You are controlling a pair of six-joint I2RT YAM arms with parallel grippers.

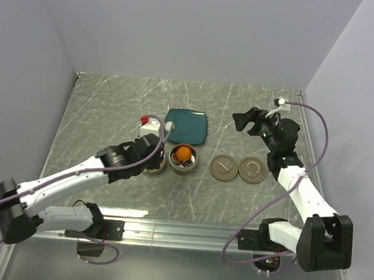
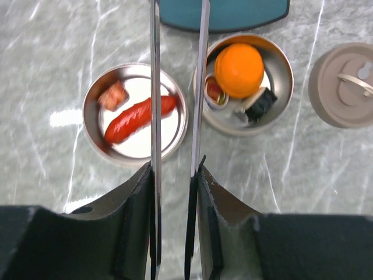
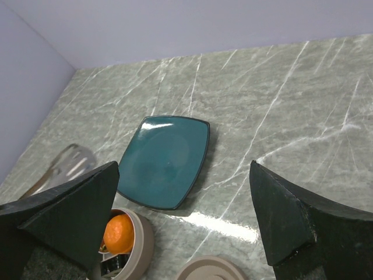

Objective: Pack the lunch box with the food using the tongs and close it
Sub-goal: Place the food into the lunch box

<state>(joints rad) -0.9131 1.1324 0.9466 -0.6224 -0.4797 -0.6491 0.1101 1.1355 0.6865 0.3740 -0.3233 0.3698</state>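
The left hand (image 2: 175, 170) is clamped on the tongs (image 2: 154, 87). Their arms run forward across the left tin (image 2: 88, 114), over a red sausage (image 2: 131, 119). Just beside it, the right tin (image 2: 284, 81) holds the orange ball (image 2: 239, 70). Beyond lies the teal plate (image 2: 233, 14), and a brown lid (image 2: 341, 87) rests on the table (image 2: 46, 58). The right hand (image 1: 243, 121) hangs with its fingers wide apart, well off.
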